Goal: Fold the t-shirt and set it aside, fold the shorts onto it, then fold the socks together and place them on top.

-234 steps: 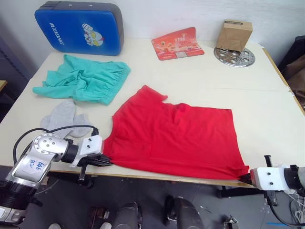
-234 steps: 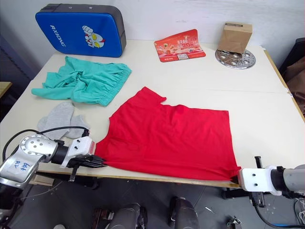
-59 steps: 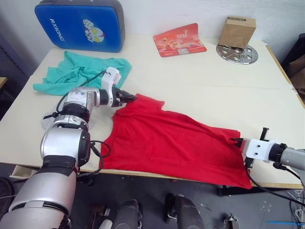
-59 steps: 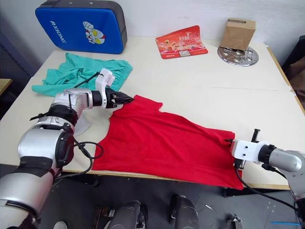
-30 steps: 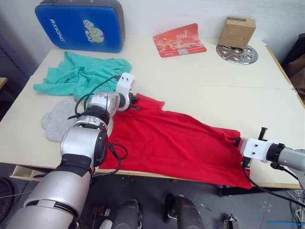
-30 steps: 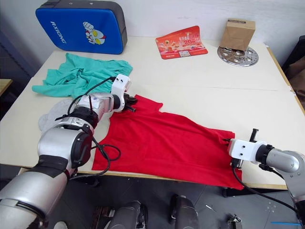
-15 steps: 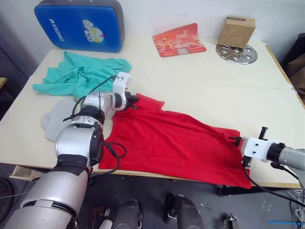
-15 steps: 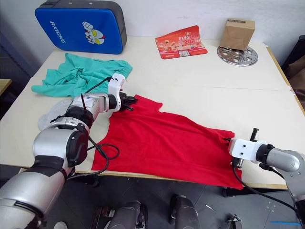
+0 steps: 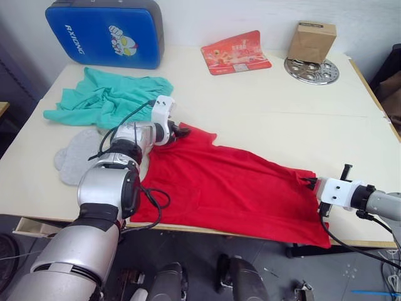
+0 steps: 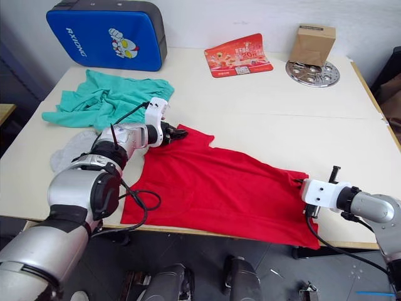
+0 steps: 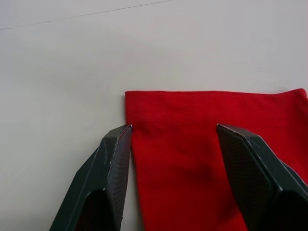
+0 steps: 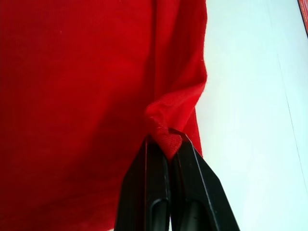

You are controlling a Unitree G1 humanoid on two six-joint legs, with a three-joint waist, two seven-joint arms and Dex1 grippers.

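Red short-sleeved cloth t-shirt [image 9: 232, 188] lies spread across the near middle of the pale tabletop [image 9: 282, 119], its near hem hanging a little over the table's near edge. At its far left corner, the left gripper [image 11: 172, 132] has its two black fingers spread wide apart, one on each side of a sleeve end that lies flat on the table between them, released. At the right side of the shirt, the right gripper [image 12: 165, 138] has its fingers pressed together on a small pinch of red cloth, which puckers up into a ridge just beyond the fingertips.

Teal-green thin shorts [image 9: 106, 100] lie crumpled at the far left of the table, near the left arm. Light grey knit socks [image 9: 75, 157] rest flat on the near left, just beside the shirt's left edge and partly behind the left arm.

Along the far edge stand a blue padded case [image 9: 103, 34] with a cartoon print, a red printed card [image 9: 235, 53] propped at a slant, and a brown cardboard box [image 9: 310, 42] sitting on a round perforated metal plate [image 9: 313, 72].
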